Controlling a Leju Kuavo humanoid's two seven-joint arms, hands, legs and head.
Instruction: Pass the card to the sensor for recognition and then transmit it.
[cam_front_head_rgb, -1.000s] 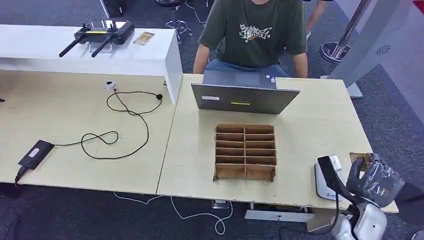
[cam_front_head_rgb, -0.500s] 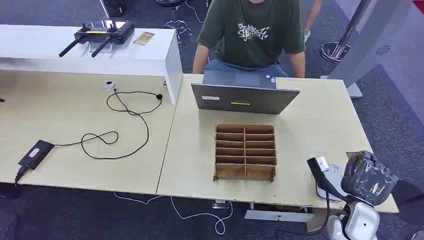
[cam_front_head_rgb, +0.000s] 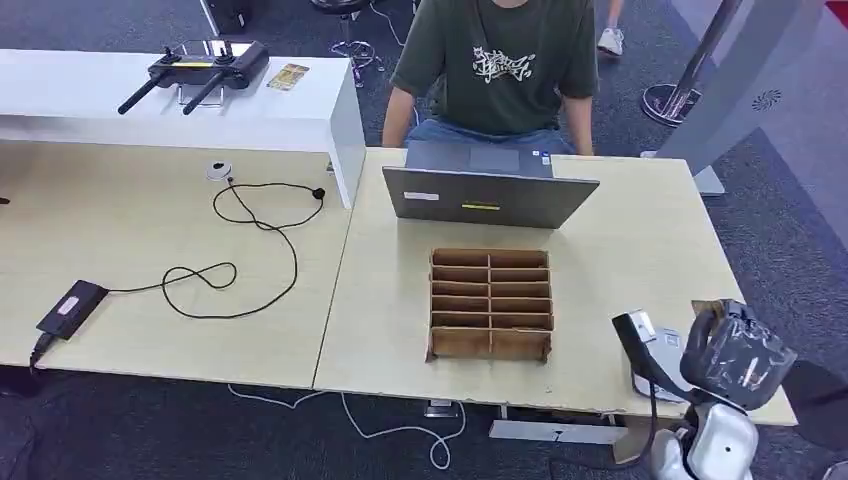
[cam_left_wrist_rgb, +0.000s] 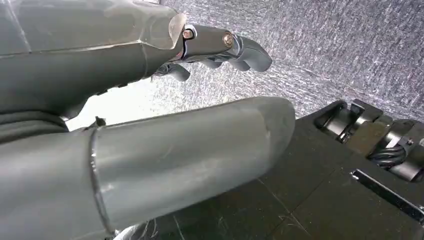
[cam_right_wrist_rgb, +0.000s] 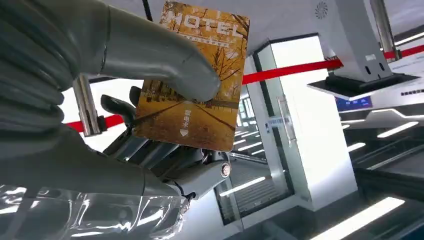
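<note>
My right hand (cam_front_head_rgb: 738, 352) hovers over the table's near right corner, wrapped in clear film. It pinches an orange card (cam_right_wrist_rgb: 195, 85) printed HOTEL, with autumn trees, between the thumb and the fingers (cam_right_wrist_rgb: 165, 155). In the head view only a brown corner of the card (cam_front_head_rgb: 704, 305) shows above the hand. A white sensor pad (cam_front_head_rgb: 655, 362) lies flat on the table just left of and below the hand, partly hidden by it. My left hand (cam_left_wrist_rgb: 150, 150) hangs over grey carpet with nothing in it, its fingers (cam_left_wrist_rgb: 235, 50) loosely bent.
A brown slotted wooden organizer (cam_front_head_rgb: 490, 303) sits mid-table, with a grey laptop (cam_front_head_rgb: 490, 195) behind it and a seated person (cam_front_head_rgb: 495, 65) beyond. On the left table (cam_front_head_rgb: 130, 230) are a black cable and an adapter (cam_front_head_rgb: 70, 305). A controller (cam_front_head_rgb: 205, 65) rests on the white shelf.
My right hand with the card has shifted a little left and farther in over the white sensor pad. The person behind the laptop has shifted slightly.
</note>
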